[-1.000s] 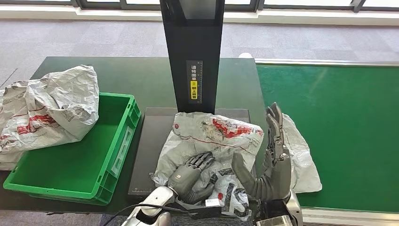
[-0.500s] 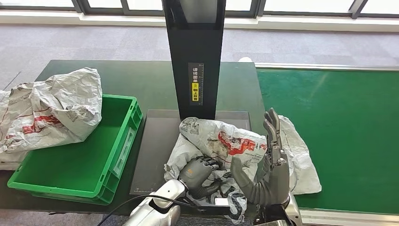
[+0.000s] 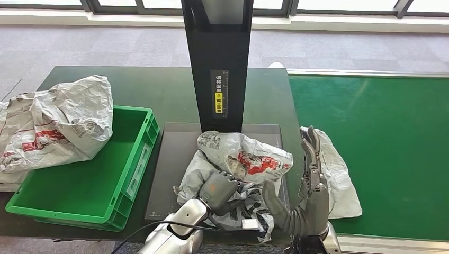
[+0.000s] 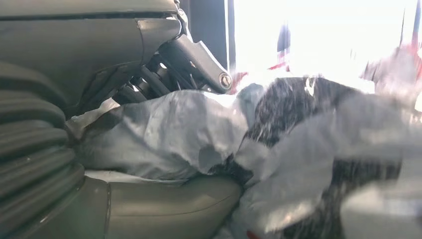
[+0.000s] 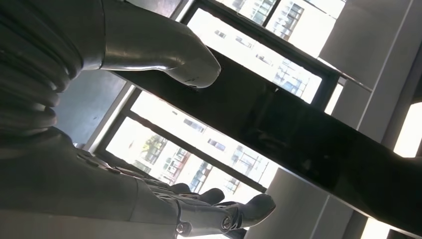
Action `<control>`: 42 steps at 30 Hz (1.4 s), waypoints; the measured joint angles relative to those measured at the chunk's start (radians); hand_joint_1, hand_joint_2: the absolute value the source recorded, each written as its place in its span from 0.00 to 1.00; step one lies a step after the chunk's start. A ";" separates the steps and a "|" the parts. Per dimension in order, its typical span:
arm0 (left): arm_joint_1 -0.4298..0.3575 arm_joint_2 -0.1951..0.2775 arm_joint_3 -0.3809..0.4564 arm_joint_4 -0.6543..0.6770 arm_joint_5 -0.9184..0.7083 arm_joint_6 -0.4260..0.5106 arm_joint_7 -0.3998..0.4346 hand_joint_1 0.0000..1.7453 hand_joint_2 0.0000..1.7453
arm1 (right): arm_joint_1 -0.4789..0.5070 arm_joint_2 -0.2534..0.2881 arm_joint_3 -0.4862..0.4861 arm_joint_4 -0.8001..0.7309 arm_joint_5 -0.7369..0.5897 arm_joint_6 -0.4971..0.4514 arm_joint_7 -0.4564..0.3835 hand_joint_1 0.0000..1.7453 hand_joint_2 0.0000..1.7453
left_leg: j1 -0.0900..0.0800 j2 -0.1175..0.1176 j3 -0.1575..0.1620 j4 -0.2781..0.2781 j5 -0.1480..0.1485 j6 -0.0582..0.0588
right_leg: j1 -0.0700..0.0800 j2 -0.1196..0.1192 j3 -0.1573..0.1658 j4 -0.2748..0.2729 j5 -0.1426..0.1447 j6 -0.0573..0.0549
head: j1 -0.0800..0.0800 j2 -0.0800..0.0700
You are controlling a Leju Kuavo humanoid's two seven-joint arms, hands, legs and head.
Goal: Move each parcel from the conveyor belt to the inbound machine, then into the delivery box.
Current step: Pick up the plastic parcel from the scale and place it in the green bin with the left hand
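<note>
My left hand point(image 3: 219, 189) grips the near side of a crumpled grey parcel point(image 3: 241, 159) w/ red and black print. Fingers curled into the plastic; in the left wrist view the bag point(image 4: 199, 134) bunches up btwn thumb and the darker fingers point(image 4: 194, 57).

Parcel sits on the dark tray of the inbound machine point(image 3: 174, 159), just in front of its black upright post point(image 3: 218, 58). Near edge of the bag hangs over the tray's front lip.

My right hand point(image 3: 310, 185) stands upright just beside the parcel's right side, fingers straight and pointing up, thumb apart, palm toward the bag. Holds nothing. Can't tell if palm touches the plastic. Right wrist view: fingers point(image 5: 219, 209) spread against windows.

Second grey parcel point(image 3: 336, 177) lies behind that hand, on the near left edge of the green conveyor belt point(image 3: 381, 132).

Green delivery box point(image 3: 116, 174) sits left of the tray. Third parcel point(image 3: 53, 124), same grey w/ red print, is draped over the box's far left rim, partly in, partly out.
</note>
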 joint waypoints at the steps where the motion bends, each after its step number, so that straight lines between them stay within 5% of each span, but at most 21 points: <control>1: 0.003 0.001 0.001 -0.023 0.000 0.020 -0.007 1.00 1.00 | 0.003 0.000 0.000 -0.001 0.001 -0.004 0.000 0.00 1.00 | 0.000 0.000 -0.001 0.000 0.000 0.000 | 0.000 0.000 -0.001 0.000 0.000 0.000 | 0.000 0.000; 7: 0.029 0.009 0.016 -0.165 0.019 0.174 -0.054 1.00 1.00 | 0.014 0.000 0.000 -0.009 -0.001 -0.012 0.000 0.00 1.00 | 0.000 0.000 -0.004 0.000 0.000 0.000 | 0.000 0.000 -0.004 0.000 0.000 0.000 | 0.000 0.000; 14: 0.063 0.017 0.038 -0.278 0.038 0.185 -0.085 1.00 1.00 | 0.018 0.001 0.000 -0.011 -0.004 -0.012 0.000 0.00 1.00 | 0.000 0.000 -0.006 0.000 -0.001 0.000 | 0.000 0.000 -0.006 0.000 0.000 0.000 | 0.000 0.000; 23: 0.136 0.019 0.165 -0.582 0.176 0.188 -0.299 1.00 1.00 | 0.007 0.023 -0.004 -0.011 -0.006 0.011 0.000 0.00 1.00 | 0.001 0.000 -0.007 0.000 -0.001 0.000 | 0.001 0.000 -0.007 0.001 -0.001 -0.001 | 0.000 0.000; 30: 0.190 0.020 0.300 -0.819 0.228 0.189 -0.309 1.00 1.00 | -0.009 0.038 -0.014 -0.011 -0.005 0.019 0.001 0.00 1.00 | 0.001 -0.001 -0.008 0.000 -0.001 -0.001 | 0.001 -0.001 -0.007 0.001 -0.001 -0.001 | 0.000 0.000; 42: 0.218 0.021 0.377 -0.936 0.253 0.189 -0.318 1.00 1.00 | -0.016 0.045 -0.015 -0.011 -0.007 0.019 0.001 0.00 1.00 | 0.001 0.000 -0.008 0.000 -0.001 -0.001 | 0.001 0.000 -0.008 0.001 -0.001 -0.001 | 0.000 0.000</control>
